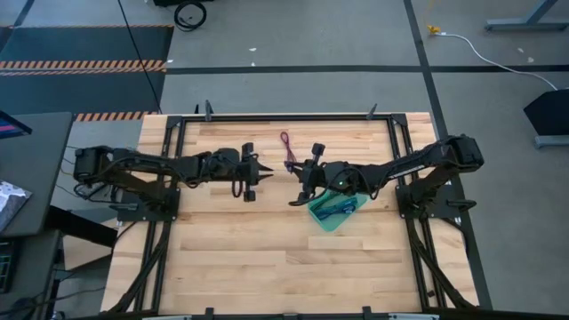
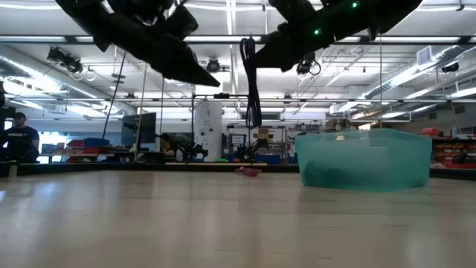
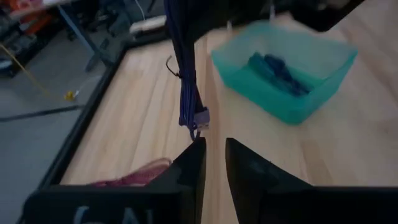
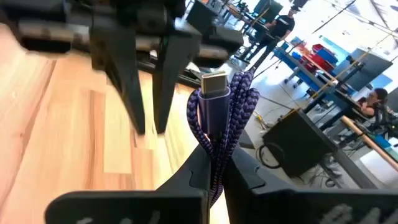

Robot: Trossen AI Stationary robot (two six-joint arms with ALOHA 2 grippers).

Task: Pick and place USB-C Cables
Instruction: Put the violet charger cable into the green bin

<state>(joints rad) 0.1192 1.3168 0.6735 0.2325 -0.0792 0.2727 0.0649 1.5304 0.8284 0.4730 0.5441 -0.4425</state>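
Observation:
My right gripper (image 1: 300, 182) hovers over the table's middle, shut on a purple-blue USB-C cable bundle (image 2: 253, 82) that dangles in the air. My left gripper (image 1: 265, 172) faces it from the left. Its fingers (image 3: 214, 152) stand narrowly open just short of the cable's lower plug (image 3: 200, 118) and touch nothing. A maroon cable (image 1: 286, 151) lies flat on the wood toward the far edge. Another blue cable (image 3: 277, 70) lies inside the teal tray (image 1: 322, 220), which sits below the right arm. My right gripper (image 4: 214, 165) pinches the purple-blue bundle (image 4: 214, 140) between its two fingers, several strands together. One end with a silver-tipped plug (image 4: 215, 82) reaches out past the fingertips. The bundle is lifted clear of the table and hangs straight down (image 2: 255, 112).
The teal tray (image 2: 364, 167) stands on the table right of centre. A black frame (image 1: 284, 116) rims the table. Bare wood (image 1: 267, 267) spreads across the near half. People and benches show in the room beyond (image 2: 18, 138).

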